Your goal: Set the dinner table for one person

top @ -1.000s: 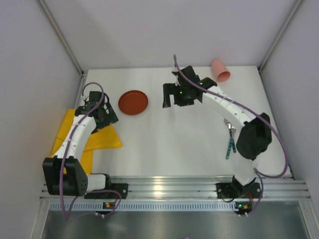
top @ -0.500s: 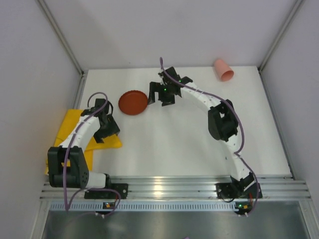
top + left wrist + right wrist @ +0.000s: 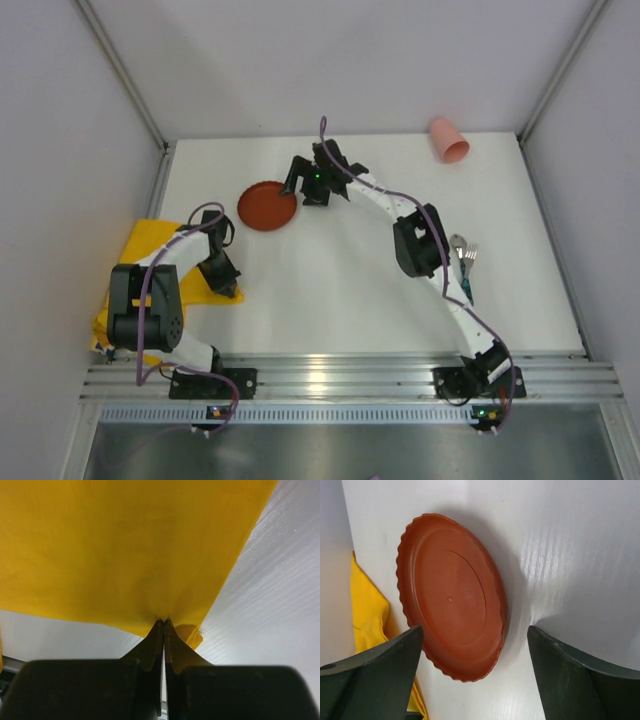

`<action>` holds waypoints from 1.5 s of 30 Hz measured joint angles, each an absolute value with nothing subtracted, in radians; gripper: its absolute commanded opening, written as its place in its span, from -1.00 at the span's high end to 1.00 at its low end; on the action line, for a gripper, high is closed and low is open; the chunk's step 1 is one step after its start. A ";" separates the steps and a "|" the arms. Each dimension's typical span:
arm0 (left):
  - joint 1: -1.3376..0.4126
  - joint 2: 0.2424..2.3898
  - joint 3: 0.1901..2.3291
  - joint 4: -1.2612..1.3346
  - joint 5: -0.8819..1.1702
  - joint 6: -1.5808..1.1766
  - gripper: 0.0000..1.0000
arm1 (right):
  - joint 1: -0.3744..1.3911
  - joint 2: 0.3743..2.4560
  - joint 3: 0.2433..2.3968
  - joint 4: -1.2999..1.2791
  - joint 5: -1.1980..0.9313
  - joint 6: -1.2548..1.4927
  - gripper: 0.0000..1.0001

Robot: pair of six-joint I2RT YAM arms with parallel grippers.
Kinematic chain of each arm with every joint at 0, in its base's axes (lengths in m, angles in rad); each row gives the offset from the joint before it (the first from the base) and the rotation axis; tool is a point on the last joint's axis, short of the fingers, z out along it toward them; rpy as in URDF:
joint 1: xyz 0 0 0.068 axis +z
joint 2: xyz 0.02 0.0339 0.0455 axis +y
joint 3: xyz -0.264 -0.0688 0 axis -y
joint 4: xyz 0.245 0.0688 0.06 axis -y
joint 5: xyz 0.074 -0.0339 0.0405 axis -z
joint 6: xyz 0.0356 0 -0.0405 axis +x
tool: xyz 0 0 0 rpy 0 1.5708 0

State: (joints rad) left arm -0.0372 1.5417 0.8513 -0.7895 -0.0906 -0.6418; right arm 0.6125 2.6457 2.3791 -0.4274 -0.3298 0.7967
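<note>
Two arms over the white counter (image 3: pixel 340 300), which spreads beneath both of them. Left gripper (image 3: pixel 163 622) is pinched tight on the edge of the yellow cloth (image 3: pixel 125 540), which fills the view ahead, its far side cut off. Right gripper (image 3: pixel 475 630) is spread wide, with the red plate (image 3: pixel 452 595) flat just ahead between its fingers, untouched. Pink cup (image 3: pixel 446 140) sits well behind that gripper. Cutlery (image 3: pixel 463 262) is half hidden by the arm and hard to make out.
</note>
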 measured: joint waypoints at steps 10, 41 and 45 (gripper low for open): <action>-0.034 1.540 0.847 -0.785 -0.041 -0.657 1.00 | 0.654 2.704 2.452 -0.472 -0.219 0.804 0.77; -0.462 2.293 1.887 -0.702 0.303 -0.970 1.00 | 0.147 1.678 1.792 -0.610 0.214 0.590 1.00; -0.463 2.423 2.116 -0.619 0.373 -1.052 0.87 | 0.126 1.444 1.710 -0.645 0.278 0.549 1.00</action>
State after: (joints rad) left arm -0.4625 2.4229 2.1159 -0.6193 0.3725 -1.0519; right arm 0.1257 1.4437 1.7100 -0.6449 0.2779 0.5488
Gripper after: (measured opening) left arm 0.012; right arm 0.010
